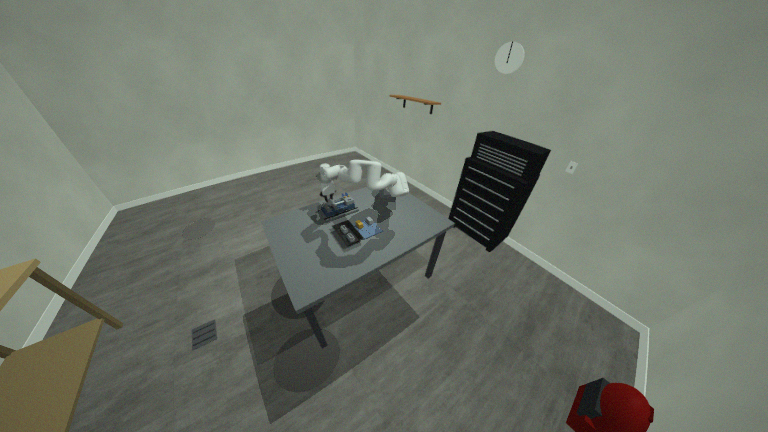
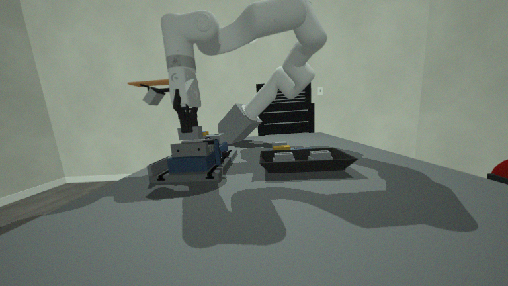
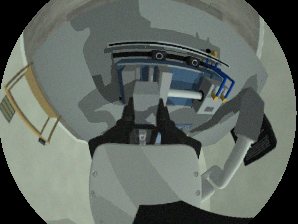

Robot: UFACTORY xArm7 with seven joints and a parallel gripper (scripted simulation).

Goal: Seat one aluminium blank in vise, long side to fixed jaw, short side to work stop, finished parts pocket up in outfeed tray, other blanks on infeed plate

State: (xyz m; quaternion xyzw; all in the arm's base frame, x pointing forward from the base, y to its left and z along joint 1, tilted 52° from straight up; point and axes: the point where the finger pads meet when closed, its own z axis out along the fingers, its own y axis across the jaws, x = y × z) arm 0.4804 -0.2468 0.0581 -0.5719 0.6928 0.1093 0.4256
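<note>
We see the vise (image 2: 193,161) on the table (image 2: 319,231), left of the outfeed tray (image 2: 305,165). 2 finished parts (image 2: 283,155) lie in the tray. The infeed plate (image 1: 370,229) lies behind it. The gripper (image 2: 187,130) holds an aluminium blank (image 2: 190,134) just above the vise.

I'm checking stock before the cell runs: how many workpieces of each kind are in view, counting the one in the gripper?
Aluminium blanks: 2, one held in the gripper, one on the infeed plate
Brass blanks: 1
Finished parts: 2, in the outfeed tray
Total: 5
</note>
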